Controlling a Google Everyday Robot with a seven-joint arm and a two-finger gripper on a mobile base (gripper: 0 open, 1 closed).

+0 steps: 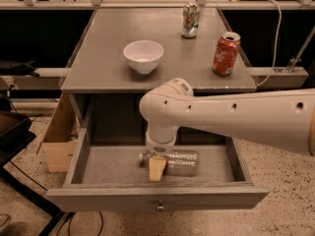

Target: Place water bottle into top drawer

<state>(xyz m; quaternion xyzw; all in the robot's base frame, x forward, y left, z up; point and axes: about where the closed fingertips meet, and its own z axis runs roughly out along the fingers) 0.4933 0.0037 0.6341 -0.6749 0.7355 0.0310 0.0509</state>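
Observation:
The water bottle (183, 162) lies on its side on the floor of the open top drawer (157, 195), cap end pointing left. My gripper (156, 166) hangs down from the white arm (231, 119) into the drawer, at the bottle's cap end and touching or very close to it. A finger partly hides the neck. The drawer is pulled far out from the grey cabinet, and its round knob (159, 206) shows on the front panel.
On the cabinet top (98, 68) stand a white bowl (143, 55), a red soda can (225, 53) and a green-white can (190, 19). A cardboard box (58, 141) sits on the floor left of the drawer. A dark frame (15, 136) is at the far left.

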